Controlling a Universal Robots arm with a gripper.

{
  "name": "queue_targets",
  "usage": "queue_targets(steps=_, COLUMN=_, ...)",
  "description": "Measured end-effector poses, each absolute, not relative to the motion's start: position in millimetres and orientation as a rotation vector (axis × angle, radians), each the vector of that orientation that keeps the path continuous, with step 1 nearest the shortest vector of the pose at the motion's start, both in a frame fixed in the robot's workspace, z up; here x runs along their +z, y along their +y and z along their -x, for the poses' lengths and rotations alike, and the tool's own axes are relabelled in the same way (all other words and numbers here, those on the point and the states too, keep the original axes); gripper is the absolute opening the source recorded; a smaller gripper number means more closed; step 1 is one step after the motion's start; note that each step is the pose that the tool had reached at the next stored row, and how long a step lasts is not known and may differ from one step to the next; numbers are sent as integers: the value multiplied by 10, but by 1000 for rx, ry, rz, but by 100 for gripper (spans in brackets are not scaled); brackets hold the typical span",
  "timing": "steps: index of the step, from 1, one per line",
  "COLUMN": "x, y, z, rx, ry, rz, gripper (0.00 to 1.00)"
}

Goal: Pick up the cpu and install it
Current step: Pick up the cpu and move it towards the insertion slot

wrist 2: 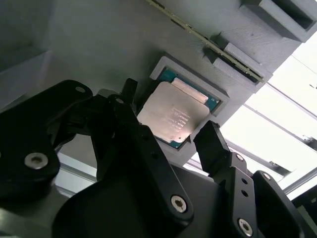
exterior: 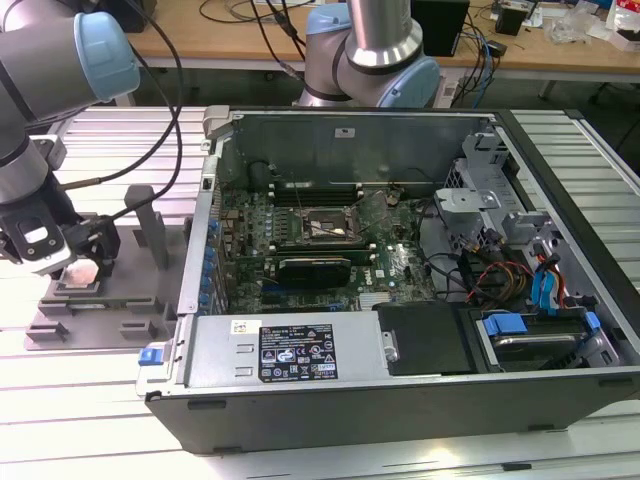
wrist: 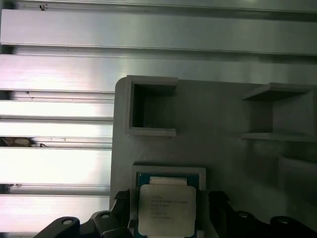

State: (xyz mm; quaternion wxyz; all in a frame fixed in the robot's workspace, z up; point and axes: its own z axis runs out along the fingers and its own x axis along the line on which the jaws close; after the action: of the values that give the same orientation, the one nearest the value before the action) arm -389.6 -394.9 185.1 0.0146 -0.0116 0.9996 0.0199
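worktop (exterior: 100, 140): slatted aluminium, carries everything.
PC case (exterior: 400, 360): open, on its side, at the exterior view's right; motherboard socket (exterior: 325, 228) near its middle.
tray (exterior: 60, 325): grey, exterior view's left, just beside the case.
tool (wrist 2: 170, 115): low over the tray, fingers apart, one either side of the cpu, gripping nothing.
cpu (wrist: 166, 210): flat in the tray's square recess.

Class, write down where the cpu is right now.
The cpu lies in its recess in the grey tray, at the exterior view's left beside the computer case, straddled by the open pincer in both wrist views.
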Motion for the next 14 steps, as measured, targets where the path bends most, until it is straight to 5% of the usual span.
queue_targets(steps=3, x=1843, y=-3945, z=3897, rx=62, ry=3112, rz=36, gripper=73)
queue_targets(steps=4, x=1842, y=-3945, z=3897, rx=62, ry=3112, rz=36, gripper=65)
queue_targets(steps=14, x=1868, y=-3945, z=3894, rx=63, ry=3124, rz=36, gripper=65)
